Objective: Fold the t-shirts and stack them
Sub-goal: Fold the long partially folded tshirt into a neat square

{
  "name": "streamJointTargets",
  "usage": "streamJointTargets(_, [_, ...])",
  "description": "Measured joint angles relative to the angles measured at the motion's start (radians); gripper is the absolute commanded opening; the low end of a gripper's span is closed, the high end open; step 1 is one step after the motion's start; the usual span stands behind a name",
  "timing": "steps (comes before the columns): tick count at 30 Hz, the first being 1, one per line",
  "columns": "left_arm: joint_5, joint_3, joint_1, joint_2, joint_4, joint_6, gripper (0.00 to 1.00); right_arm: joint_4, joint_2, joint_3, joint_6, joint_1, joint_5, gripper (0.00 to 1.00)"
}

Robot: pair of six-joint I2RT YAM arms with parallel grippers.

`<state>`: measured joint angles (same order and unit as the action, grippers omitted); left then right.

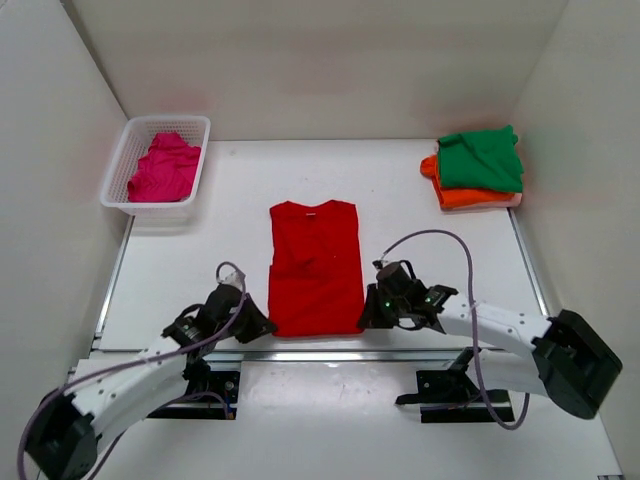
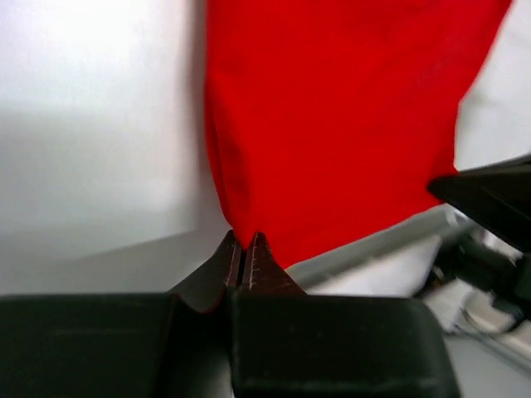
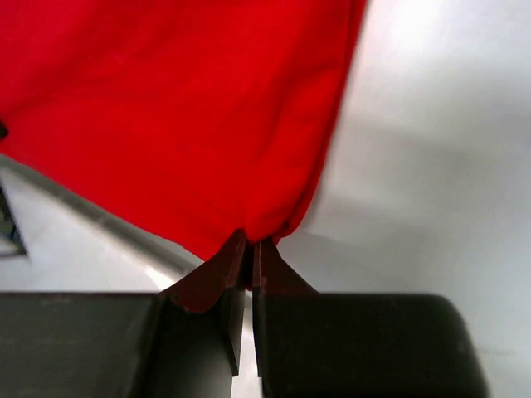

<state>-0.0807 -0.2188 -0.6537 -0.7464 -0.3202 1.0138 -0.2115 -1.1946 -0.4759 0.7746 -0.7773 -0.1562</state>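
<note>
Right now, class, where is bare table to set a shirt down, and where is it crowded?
Bare table: between the basket and the red t-shirt, and between that shirt and the green-over-orange stack. Crowded: the near edge, where left gripper and right gripper pinch its bottom corners.

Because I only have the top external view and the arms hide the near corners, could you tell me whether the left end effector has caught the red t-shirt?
Observer: Yes, the left wrist view shows the left end effector shut on the red t-shirt at its near corner.
Operator: Thank you, and the right side?
Observer: In the right wrist view the right end effector is shut on the other near corner.
Operator: Is the cloth bunched there?
Observer: Only a small fold rises from the pinch along the edge.
</note>
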Motion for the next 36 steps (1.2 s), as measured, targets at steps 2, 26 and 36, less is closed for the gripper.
streamJointTargets(2, [-0.034,0.03,-0.009,0.121,-0.072,0.03,0.0,-0.04,0.067,0.015,0.019,-0.027,-0.008,0.0])
streamJointTargets(26, [-0.224,-0.697,0.414,-0.526,-0.015,-0.202,0.0,-0.267,-0.369,-0.759,-0.307,0.46,-0.379,0.0])
streamJointTargets(36, [-0.215,-0.875,0.455,-0.961,0.167,-0.219,0.19,-0.272,-0.804,-1.121,-0.38,0.534,-0.405,0.02])
